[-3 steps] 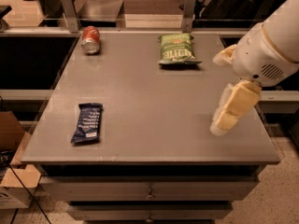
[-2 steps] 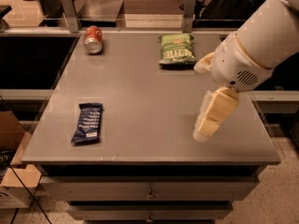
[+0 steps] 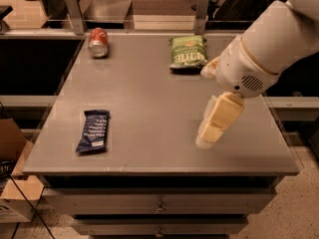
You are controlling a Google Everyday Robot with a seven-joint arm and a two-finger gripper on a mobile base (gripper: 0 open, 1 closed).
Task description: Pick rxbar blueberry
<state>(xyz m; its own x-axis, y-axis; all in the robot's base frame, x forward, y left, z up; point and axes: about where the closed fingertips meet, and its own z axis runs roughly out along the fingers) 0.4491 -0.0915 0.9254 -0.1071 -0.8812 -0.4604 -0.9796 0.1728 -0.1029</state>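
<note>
Tool [image 3: 208, 133] is hanging off the white arm [image 3: 264, 49] over the right half of the surface [image 3: 149, 103], tip angling down and toward the left of the view. As far as you can judge it is hovering well above the top, not touching it. It is wide open. Over the last second it has been sliding steadily leftward, from near the right edge toward the middle. The arm's bulk is following and is now crowding the space just beside the green chip bag [image 3: 188, 52] at the back. The rxbar blueberry [image 3: 93, 130] is lying flat near the front-left corner, long axis running roughly front to back, white text up, and it has not shifted. It is sitting well apart from the tool, with bare top between them. The red soda can [image 3: 98, 42] is lying on its side at the back left, also unmoved and well away from the bar. You are likely watching the approach leg: the gap is closing, but nothing is being grasped yet. You are probably needing more leftward travel, then a descent squarely over the wrapper. The bar is looking thin and flat, so a low pinch across its narrow width seems the likely call.
</note>
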